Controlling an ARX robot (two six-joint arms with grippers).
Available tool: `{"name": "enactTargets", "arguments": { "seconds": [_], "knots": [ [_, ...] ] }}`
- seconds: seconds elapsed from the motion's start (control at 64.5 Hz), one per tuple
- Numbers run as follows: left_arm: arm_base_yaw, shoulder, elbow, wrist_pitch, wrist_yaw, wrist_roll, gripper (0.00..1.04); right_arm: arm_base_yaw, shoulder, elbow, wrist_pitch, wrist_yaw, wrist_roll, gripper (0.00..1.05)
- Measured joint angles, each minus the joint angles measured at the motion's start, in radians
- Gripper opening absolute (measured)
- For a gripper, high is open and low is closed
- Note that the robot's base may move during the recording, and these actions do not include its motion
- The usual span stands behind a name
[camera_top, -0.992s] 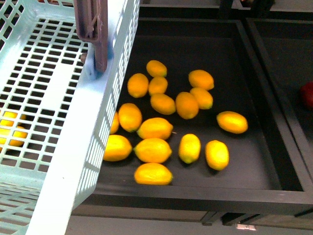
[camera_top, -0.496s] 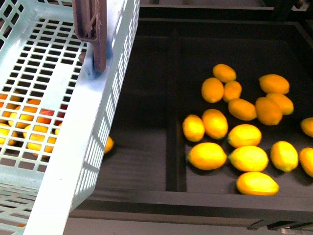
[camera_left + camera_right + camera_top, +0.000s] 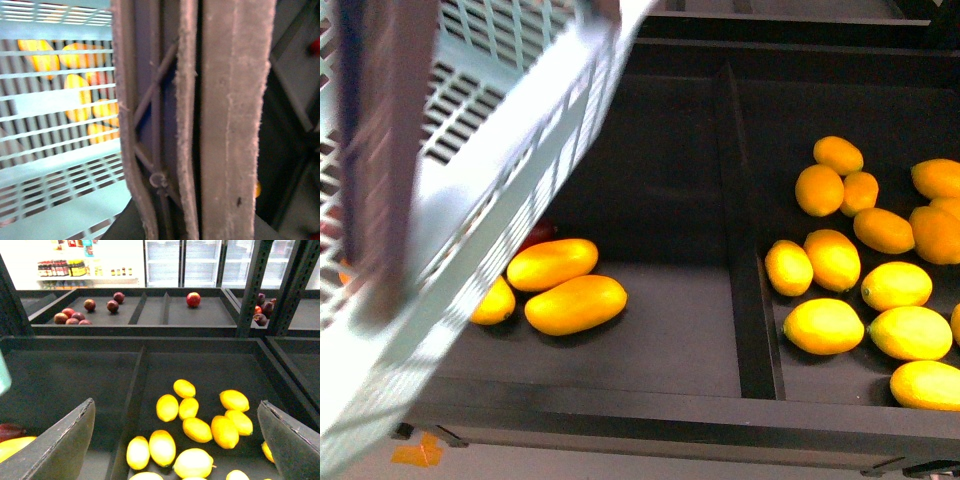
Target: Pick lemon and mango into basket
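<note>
– Basket (image 3: pixel 490 210) first: where is it hanging?
– Nearest of all. It is filling the left of the front view, tilted and blurred, with a brown handle (image 3: pixel 380 170) crossing it. In the left wrist view the handles are pressing close to the lens and covering most of the picture. Yellow-orange fruit is showing through the lattice there, but I cannot tell whether it is lying inside or beneath.
– And the left hand?
– It is gripping the basket by its handle.
– The right hand (image 3: pixel 176 404)?
– Its dark fingers (image 3: pixel 65 445) are standing wide apart with nothing between them, hovering above the black shelf (image 3: pixel 660 330).
– Where are the mangoes (image 3: pixel 576 304) lying?
– In the shelf's left compartment, just beside the basket's edge. Two are lying side by side and a third is partly hiding under the basket. A dark red fruit (image 3: pixel 538 235) is peeking out behind them.
– The lemons (image 3: pixel 823 326)?
– Across the divider (image 3: pixel 752 310), clustering in the right compartment, several of them touching.
– Farther back?
– Another shelf row is carrying dark red round fruits (image 3: pixel 75 315) and one brighter red fruit (image 3: pixel 193 299). Glass-door fridges (image 3: pixel 200 262) and bottles (image 3: pixel 62 267) are standing behind it.
</note>
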Motion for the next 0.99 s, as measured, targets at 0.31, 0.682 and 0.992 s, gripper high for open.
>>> {"name": "enactTargets", "arguments": {
  "seconds": [0.31, 0.682, 0.992],
  "knots": [
    [-0.052, 0.389, 0.301, 0.137, 0.138, 0.372, 0.16, 0.000, 0.000, 0.000, 0.000, 0.003, 0.000, 0.96],
    [-0.169, 0.685, 0.583, 0.096, 0.399, 0.465, 0.16, 0.000, 0.000, 0.000, 0.000, 0.003, 0.000, 0.96],
    [-0.200, 0.682, 0.581, 0.138, 0.441, 0.460, 0.16, -0.002, 0.010, 0.004, -0.014, -0.001, 0.016, 0.96]
  ]
}}
